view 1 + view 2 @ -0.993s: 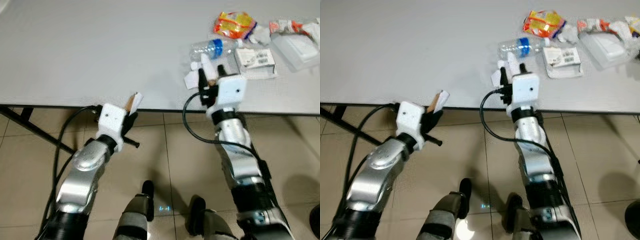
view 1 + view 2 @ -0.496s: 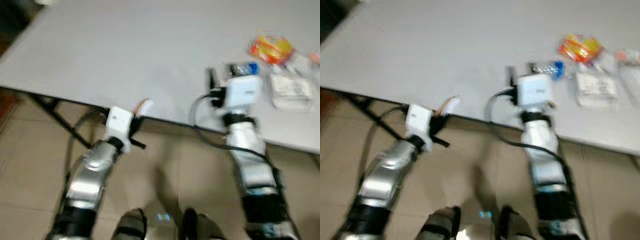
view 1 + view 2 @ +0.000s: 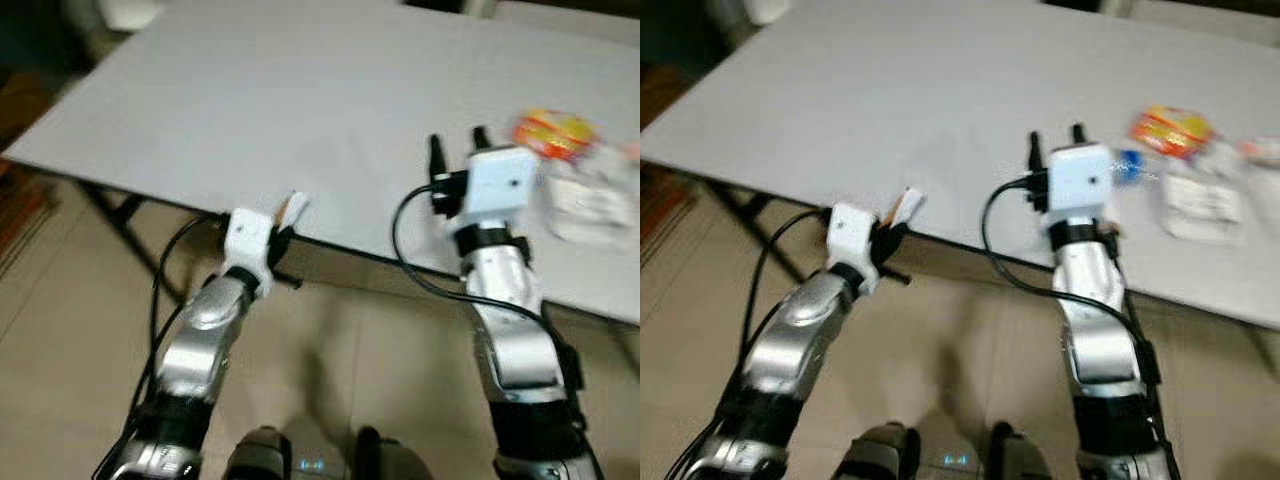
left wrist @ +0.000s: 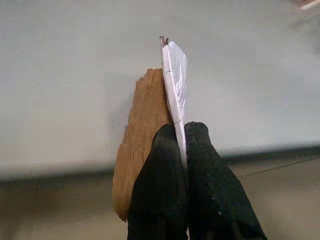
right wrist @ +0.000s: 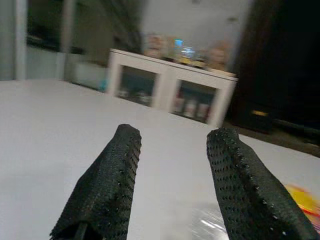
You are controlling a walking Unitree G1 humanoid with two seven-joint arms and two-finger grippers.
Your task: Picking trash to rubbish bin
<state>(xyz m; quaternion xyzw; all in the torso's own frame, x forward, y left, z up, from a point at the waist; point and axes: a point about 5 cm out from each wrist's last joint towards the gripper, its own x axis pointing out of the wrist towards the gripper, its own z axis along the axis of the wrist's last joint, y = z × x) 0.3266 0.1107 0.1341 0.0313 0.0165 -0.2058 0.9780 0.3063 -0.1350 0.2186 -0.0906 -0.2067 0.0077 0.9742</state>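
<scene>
Paper scrap [image 4: 172, 75] pinched in closed left gripper [image 4: 182, 145] at table [image 3: 250, 110] edge; right gripper [image 5: 172, 175] open, empty

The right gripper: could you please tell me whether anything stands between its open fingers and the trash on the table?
Nothing visible does. The right gripper hangs open over bare table, and the plastic bottle and yellow-red wrapper lie just to its right. The left gripper is shut on a paper scrap at the table's edge.
</scene>
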